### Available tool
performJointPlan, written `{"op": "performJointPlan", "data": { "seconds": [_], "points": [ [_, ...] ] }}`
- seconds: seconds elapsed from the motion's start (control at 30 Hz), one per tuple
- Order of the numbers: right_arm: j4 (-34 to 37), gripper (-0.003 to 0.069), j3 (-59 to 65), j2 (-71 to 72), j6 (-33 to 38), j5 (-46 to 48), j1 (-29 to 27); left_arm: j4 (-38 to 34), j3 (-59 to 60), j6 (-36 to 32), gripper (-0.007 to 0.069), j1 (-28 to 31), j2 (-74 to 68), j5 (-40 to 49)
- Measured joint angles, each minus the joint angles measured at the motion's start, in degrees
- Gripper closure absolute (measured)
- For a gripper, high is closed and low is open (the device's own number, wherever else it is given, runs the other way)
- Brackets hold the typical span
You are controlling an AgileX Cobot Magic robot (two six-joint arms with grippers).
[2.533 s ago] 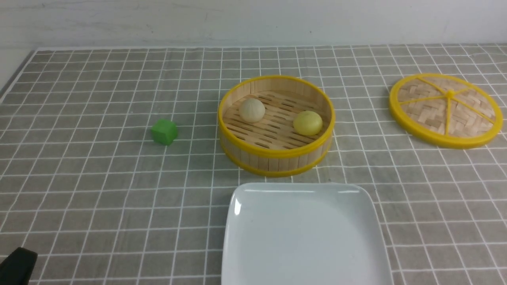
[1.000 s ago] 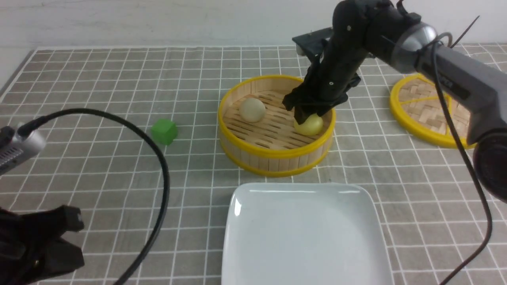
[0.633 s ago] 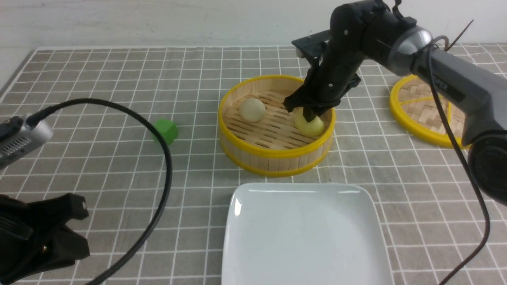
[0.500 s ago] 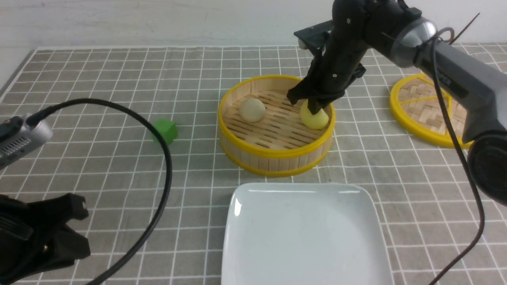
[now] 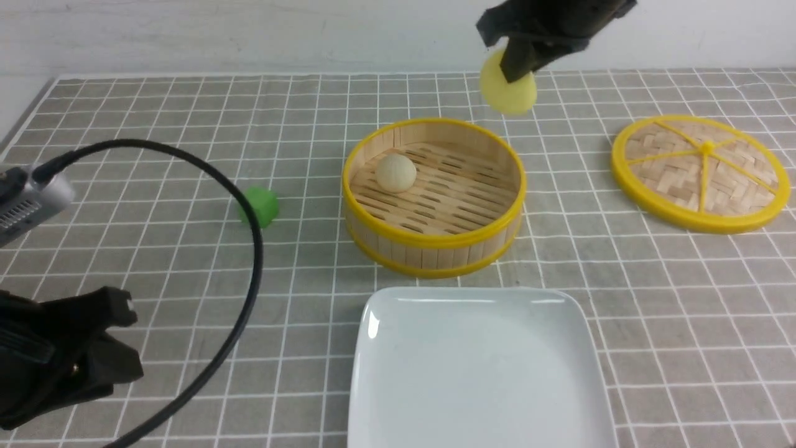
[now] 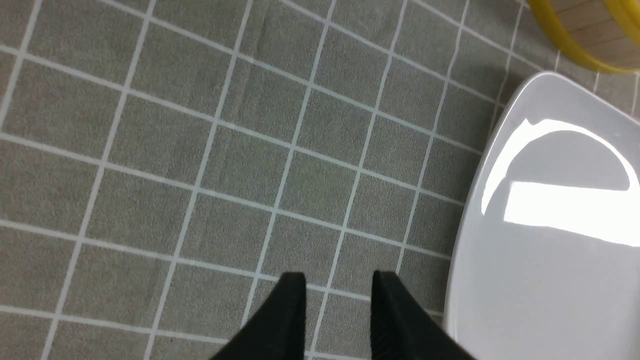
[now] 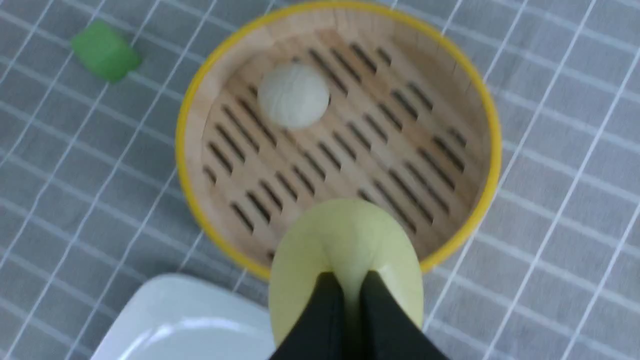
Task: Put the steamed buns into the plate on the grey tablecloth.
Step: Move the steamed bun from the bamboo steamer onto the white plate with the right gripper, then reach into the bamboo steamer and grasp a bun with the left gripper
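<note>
**Status: right gripper (image 7: 346, 287) carrying yellow bun (image 5: 511, 93)**

The right arm is raised, fingers pointing down. The right gripper is pinched tight on the yellow bun, high above the bamboo basket (image 5: 435, 249). The cream bun (image 5: 396, 172) lies inside the basket. The left gripper (image 6: 339, 287) hangs low over the grey tablecloth (image 5: 186, 124), well to the left of the plate (image 5: 472, 373), with its jaws narrowly parted and holding nothing.

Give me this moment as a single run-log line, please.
phase: carry | right gripper: shut on yellow bun, above basket | left gripper: open, over cloth | cream bun: in basket | plate: no buns yet
</note>
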State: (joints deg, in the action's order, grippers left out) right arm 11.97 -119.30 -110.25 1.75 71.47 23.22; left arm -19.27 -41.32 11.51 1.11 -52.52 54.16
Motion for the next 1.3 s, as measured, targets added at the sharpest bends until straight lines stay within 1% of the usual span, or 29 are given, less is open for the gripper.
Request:
{"op": "performJointPlan", "data": {
  "seconds": [0.03,0.07,0.17,0.33,0.47,0.5,0.6,0.67,0.73,0.8,0.87,0.93,1.0,1.1,1.13,1.2,1.23,1.3],
  "points": [
    [0.1,0.0642,1.1,0.6,0.0,0.0,0.0,0.1,0.0,0.0,0.0405,0.0,0.0,-0.1],
    [1.1,0.0642,10.3,5.5,0.0,0.0,0.4,0.6,0.0,0.0,0.0403,0.0,0.0,-0.8],
    [2.7,0.0640,26.5,12.3,0.0,-1.9,1.8,1.0,0.0,0.0,0.0403,0.0,0.0,-1.7],
    [4.0,0.0636,47.9,15.8,0.0,-18.2,6.1,1.2,0.0,0.0,0.0393,0.0,0.0,-3.4],
    [3.9,0.0619,55.7,14.3,0.0,-26.3,7.8,1.2,0.0,0.0,0.0388,0.0,0.0,-5.0],
    [3.8,0.0598,57.6,13.3,0.0,-28.8,8.0,1.2,0.1,0.0,0.0386,0.0,0.0,-6.0],
    [3.8,0.0522,58.5,11.9,0.0,-30.3,8.0,1.2,0.4,0.0,0.0384,0.0,0.0,-6.6],
    [3.8,0.0433,58.5,11.8,0.0,-30.6,8.0,1.2,0.6,0.0,0.0384,0.0,0.0,-6.8],
    [3.8,0.0325,58.2,11.8,0.0,-30.2,8.0,1.2,0.6,0.0,0.0384,0.0,0.0,-6.9],
    [3.8,0.0270,57.7,11.8,0.0,-29.0,8.0,1.2,0.6,0.0,0.0384,0.0,0.0,-7.0],
    [3.4,0.0169,55.1,11.8,0.0,-24.4,8.0,1.2,0.6,0.0,0.0384,0.0,0.0,-7.5],
    [2.3,0.0137,52.3,11.8,0.0,-20.1,8.0,1.5,0.6,-0.1,0.0384,0.0,0.0,-7.6],
    [1.0,0.0134,50.3,11.8,0.0,-17.4,8.0,2.1,0.6,-0.6,0.0384,0.0,0.0,-7.7],
    [-4.2,0.0187,44.6,11.8,-0.4,-11.0,8.0,3.5,0.6,-2.3,0.0384,0.0,0.0,-7.2],
    [-6.0,0.0225,42.8,11.8,-1.0,-9.0,8.0,3.7,0.6,-2.7,0.0384,0.0,0.0,-7.1],
    [-9.5,0.0326,39.9,12.0,-2.2,-5.1,7.9,4.0,0.6,-3.1,0.0384,0.0,0.0,-6.8],
    [-10.7,0.0361,39.3,12.4,-2.4,-4.3,7.9,4.0,0.6,-3.1,0.0384,0.0,0.0,-6.5],
    [-13.2,0.0510,38.7,14.0,-3.6,-2.6,7.9,4.1,0.6,-3.2,0.0385,0.0,0.0,-4.4]
  ]
}}
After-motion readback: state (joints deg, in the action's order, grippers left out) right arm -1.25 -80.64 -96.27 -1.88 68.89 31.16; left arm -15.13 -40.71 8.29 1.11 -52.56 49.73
